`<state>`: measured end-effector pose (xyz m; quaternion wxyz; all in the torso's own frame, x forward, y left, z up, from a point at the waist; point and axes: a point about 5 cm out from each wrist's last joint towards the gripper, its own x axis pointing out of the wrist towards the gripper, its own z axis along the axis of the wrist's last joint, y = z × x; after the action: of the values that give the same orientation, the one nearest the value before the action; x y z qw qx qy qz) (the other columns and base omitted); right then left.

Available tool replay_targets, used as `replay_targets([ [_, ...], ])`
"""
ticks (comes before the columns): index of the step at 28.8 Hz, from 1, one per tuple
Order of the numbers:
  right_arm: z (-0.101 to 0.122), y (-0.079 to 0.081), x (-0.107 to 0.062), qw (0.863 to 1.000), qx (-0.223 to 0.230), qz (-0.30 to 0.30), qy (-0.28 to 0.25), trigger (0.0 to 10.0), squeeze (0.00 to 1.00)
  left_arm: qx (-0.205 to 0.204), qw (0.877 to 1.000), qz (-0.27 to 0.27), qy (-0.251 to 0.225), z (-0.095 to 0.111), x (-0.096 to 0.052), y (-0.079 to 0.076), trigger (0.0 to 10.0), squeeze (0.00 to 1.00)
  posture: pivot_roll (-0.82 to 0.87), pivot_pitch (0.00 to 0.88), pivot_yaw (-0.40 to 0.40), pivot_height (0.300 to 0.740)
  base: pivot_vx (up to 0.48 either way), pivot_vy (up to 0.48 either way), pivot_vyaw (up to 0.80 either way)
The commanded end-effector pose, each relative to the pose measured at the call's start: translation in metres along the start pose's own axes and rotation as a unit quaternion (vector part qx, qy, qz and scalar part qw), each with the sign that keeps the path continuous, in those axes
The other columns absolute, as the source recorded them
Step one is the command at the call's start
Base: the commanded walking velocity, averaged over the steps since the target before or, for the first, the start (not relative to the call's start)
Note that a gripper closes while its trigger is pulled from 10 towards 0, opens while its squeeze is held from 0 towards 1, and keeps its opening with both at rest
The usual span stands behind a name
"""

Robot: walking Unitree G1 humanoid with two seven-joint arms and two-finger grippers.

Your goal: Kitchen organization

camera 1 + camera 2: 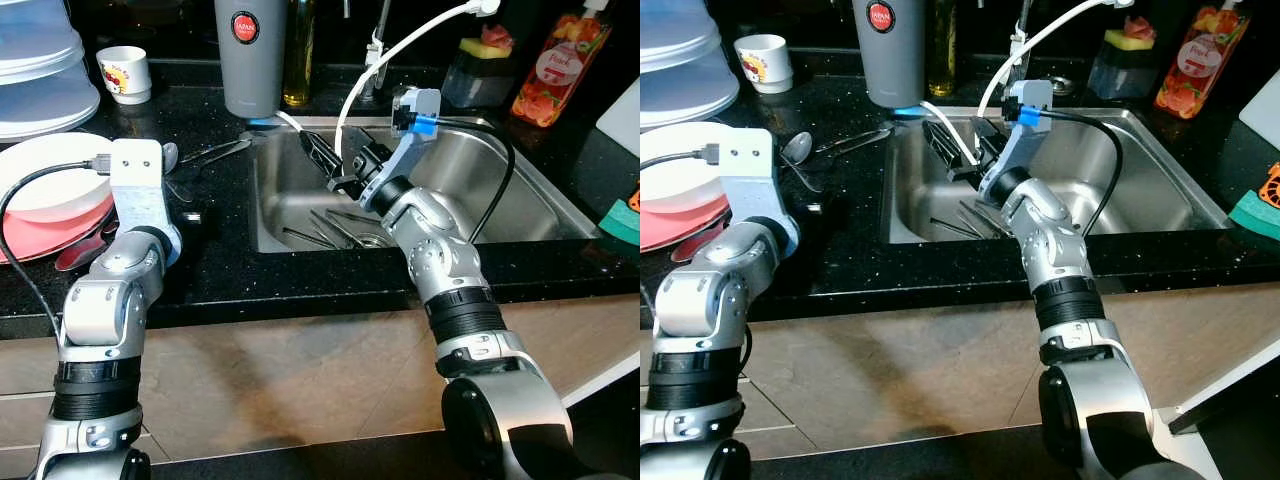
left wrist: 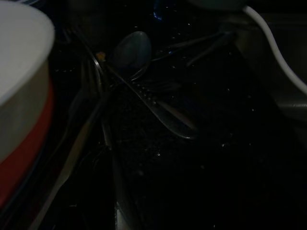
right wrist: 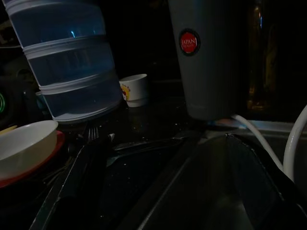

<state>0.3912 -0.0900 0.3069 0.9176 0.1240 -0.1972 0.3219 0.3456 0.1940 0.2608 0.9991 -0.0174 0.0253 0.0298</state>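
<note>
Closest to the camera are the two silver arms. The right gripper [image 1: 325, 160] hangs over the left part of the sink [image 1: 520, 175], and in the right wrist view its two black fingers [image 3: 79, 175] stand wide apart with nothing between them, one over the counter edge and the other over the basin. Down in the basin a few pieces of cutlery [image 1: 335, 230] lie flat by the drain, long axes running roughly from the far left toward the drain. The left gripper sits low over the black counter [image 1: 290, 275] by the plates; can't tell how its fingers stand, too dark. Its wrist view shows a spoon [image 2: 132, 50] with the bowl pointing away and a fork [image 2: 163, 108] crossing it. Just beside those is a white bowl [image 1: 50, 175] on a red plate [image 1: 45, 235]. Behind the sink's left corner stands a grey tumbler [image 1: 250, 55], with a white cup [image 1: 125, 72] and stacked clear containers [image 1: 40, 65] further left.
</note>
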Motion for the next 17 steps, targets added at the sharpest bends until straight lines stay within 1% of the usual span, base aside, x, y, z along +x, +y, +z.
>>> replay_targets([
  [1, 0.0, 0.0, -0.002, 1.0, -0.008, 0.005, 0.006, 10.0, 0.0, -0.024, 0.998, -0.001, 0.06, -0.023, 0.005, 0.002, 10.0, 0.0, 0.0, 0.147, -0.027, 0.74, 0.0, 0.0, 0.0],
  [3, 0.0, 0.0, -0.002, 1.0, -0.009, 0.007, 0.007, 10.0, 0.0, -0.038, 0.997, -0.008, 0.071, -0.025, 0.007, 0.003, 10.0, 0.0, 0.0, 0.147, -0.027, 0.74, 0.0, 0.0, 0.0],
  [4, 0.001, 0.0, -0.002, 1.0, -0.009, 0.007, 0.007, 10.0, 0.0, -0.035, 0.996, -0.01, 0.081, -0.025, 0.009, 0.004, 10.0, 0.0, 0.0, 0.149, -0.027, 0.74, 0.0, 0.0, 0.0],
  [7, 0.001, 0.0, -0.002, 1.0, -0.009, 0.008, 0.007, 10.0, 0.0, -0.044, 0.995, -0.008, 0.091, -0.024, 0.013, 0.007, 10.0, 0.0, 0.0, 0.15, -0.028, 0.74, 0.0, 0.0, 0.0],
  [9, 0.001, 0.0, -0.001, 1.0, -0.009, 0.009, 0.008, 10.0, 0.0, -0.044, 0.995, -0.004, 0.094, -0.023, 0.015, 0.01, 10.0, 0.0, 0.0, 0.15, -0.028, 0.74, 0.0, 0.0, 0.0],
  [12, 0.002, 0.0, -0.001, 1.0, -0.009, 0.009, 0.008, 10.0, 0.0, -0.054, 0.994, -0.001, 0.099, -0.024, 0.019, 0.013, 10.0, 0.0, 0.0, 0.15, -0.028, 0.74, 0.0, 0.0, 0.0],
  [15, 0.002, 0.0, -0.001, 1.0, -0.008, 0.01, 0.008, 10.0, 0.0, -0.055, 0.994, 0.004, 0.099, -0.024, 0.022, 0.016, 10.0, 0.0, 0.0, 0.15, -0.028, 0.74, 0.0, 0.0, 0.0],
  [16, 0.002, 0.0, 0.0, 1.0, -0.007, 0.01, 0.008, 10.0, 0.0, -0.047, 0.994, 0.012, 0.097, -0.024, 0.025, 0.021, 10.0, 0.0, -0.01, 0.154, -0.03, 0.74, 0.0, 0.0, 0.0],
  [17, 0.002, 0.0, 0.0, 1.0, -0.007, 0.01, 0.008, 10.0, 0.0, -0.047, 0.994, 0.012, 0.097, -0.024, 0.025, 0.021, 10.0, 0.0, -0.01, 0.154, -0.03, 0.74, 0.0, 0.0, 0.0],
])
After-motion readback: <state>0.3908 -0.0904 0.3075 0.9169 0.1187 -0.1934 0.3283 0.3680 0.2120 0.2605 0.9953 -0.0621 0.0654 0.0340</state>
